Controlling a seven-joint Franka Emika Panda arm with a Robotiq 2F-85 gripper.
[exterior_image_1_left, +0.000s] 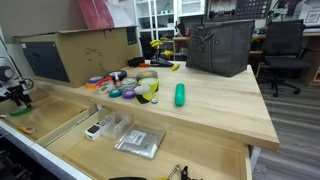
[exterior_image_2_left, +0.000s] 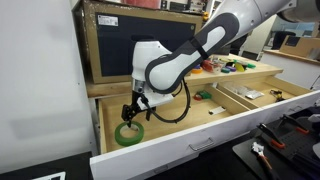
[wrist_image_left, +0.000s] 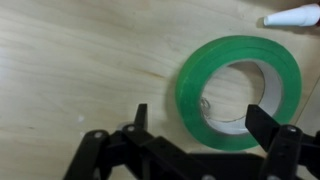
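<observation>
Hovering over green tape roll (wrist_image_left: 240, 48) in wooden drawer (exterior_image_2_left: 175, 128), pincer (wrist_image_left: 200, 118) spread wide.

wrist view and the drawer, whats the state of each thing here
end effector, open, just over the green tape roll, holding nothing
green tape roll, lying flat on the drawer floor, not gripped
drawer, pulled open
</observation>
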